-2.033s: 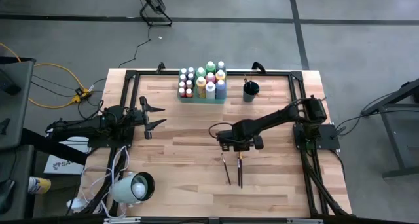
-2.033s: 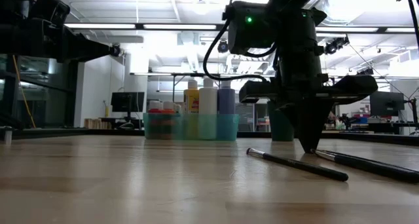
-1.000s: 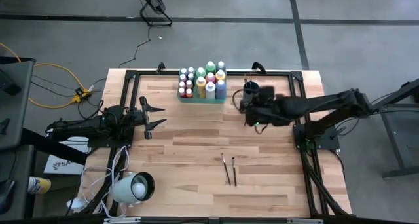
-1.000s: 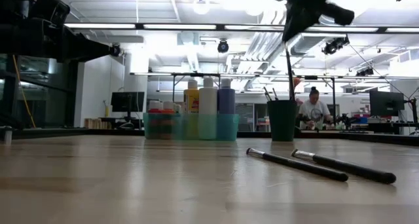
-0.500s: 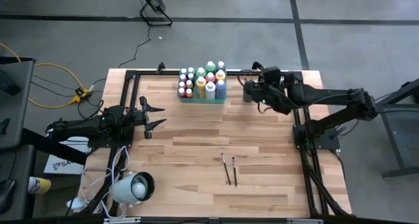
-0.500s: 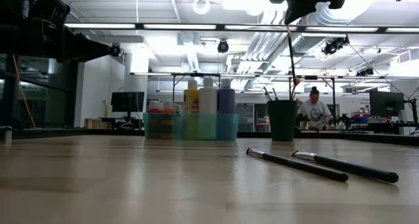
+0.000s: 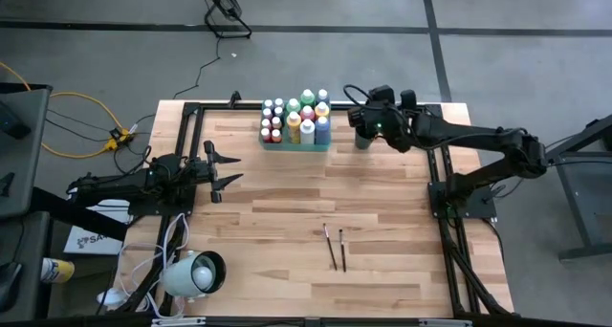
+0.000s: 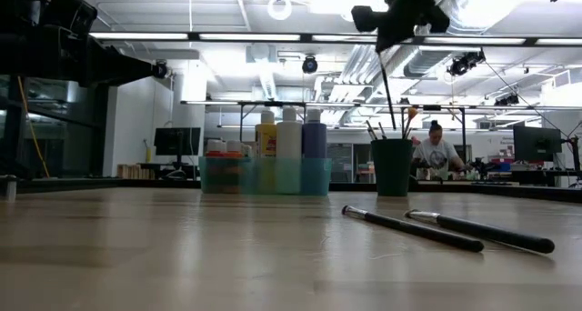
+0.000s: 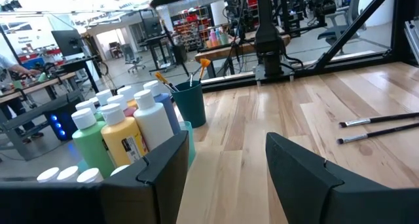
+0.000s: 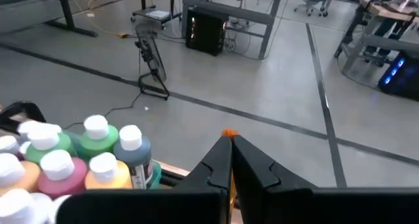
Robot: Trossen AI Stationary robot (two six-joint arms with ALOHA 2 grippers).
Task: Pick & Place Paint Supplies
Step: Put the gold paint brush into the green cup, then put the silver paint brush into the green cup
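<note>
Right gripper (image 8: 400,15) hangs above the dark cup (image 8: 392,167) at the table's far edge, fingers pinched on a thin paintbrush (image 8: 390,79) that dangles nearly upright over the cup's mouth. Light, stiff and slim, the brush probably swings or slips easily, so a firm pinch near its top suits it. Left gripper (image 7: 225,169) waits open at the left.

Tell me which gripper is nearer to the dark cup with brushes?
The right. The right gripper hangs just above the dark cup, shut on a brush over it. The left gripper waits open, far off at the table's left side.
</note>
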